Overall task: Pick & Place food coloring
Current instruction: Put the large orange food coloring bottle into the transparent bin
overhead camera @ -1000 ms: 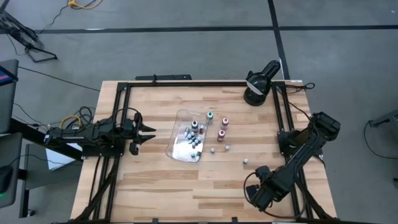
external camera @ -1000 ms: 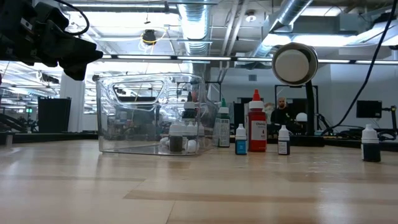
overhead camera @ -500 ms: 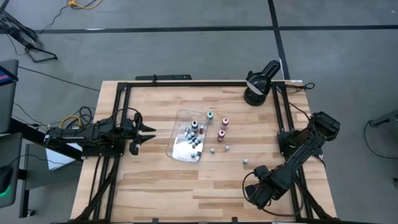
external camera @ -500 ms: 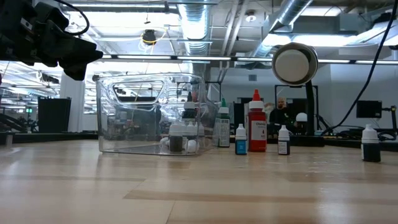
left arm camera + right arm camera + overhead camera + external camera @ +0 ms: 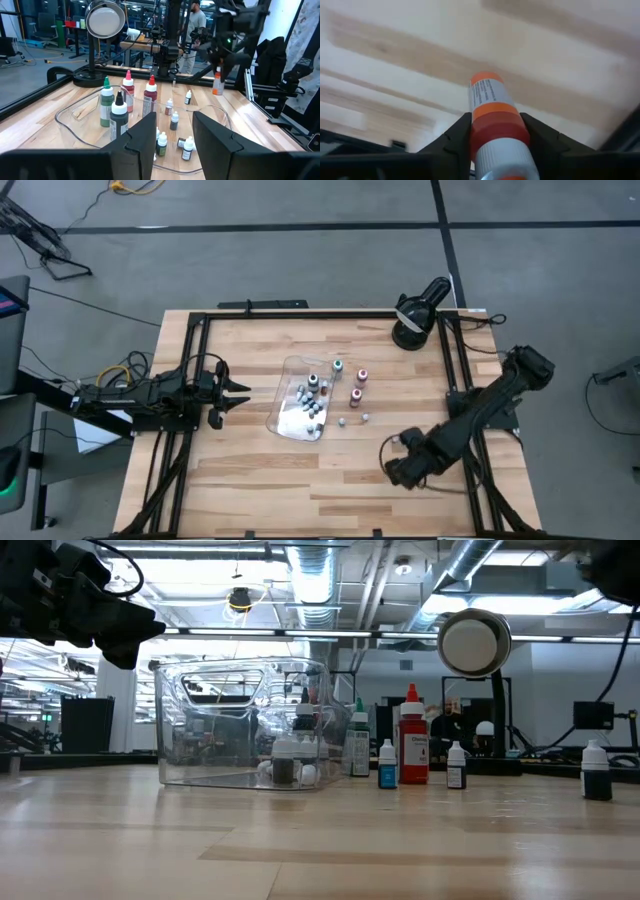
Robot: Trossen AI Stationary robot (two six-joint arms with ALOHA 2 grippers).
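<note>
The right gripper (image 5: 495, 135) clamps an orange bottle (image 5: 492, 117), its lower end cut off; the left gripper (image 5: 172, 130) waits part-open.

Setting: robotics lab or industrial workshop — not a home. Evidence:

- Ceiling in the low view is open, with exposed ducts (image 5: 480, 565), pipes and strip lights.
- Floor (image 5: 300, 270) in the high view is bare grey concrete with dark taped lines.
- Wooden table (image 5: 250, 470) is bounded by a black metal frame (image 5: 300, 315), with the arms mounted at its sides.
- Loose cables (image 5: 125, 370) trail off the left edge.
- Background of the left wrist view shows more workbenches, black stands and equipment racks; a person (image 5: 196, 22) stands among them.
- A round lamp (image 5: 105, 20) on a stand sits at the table's far edge.
</note>
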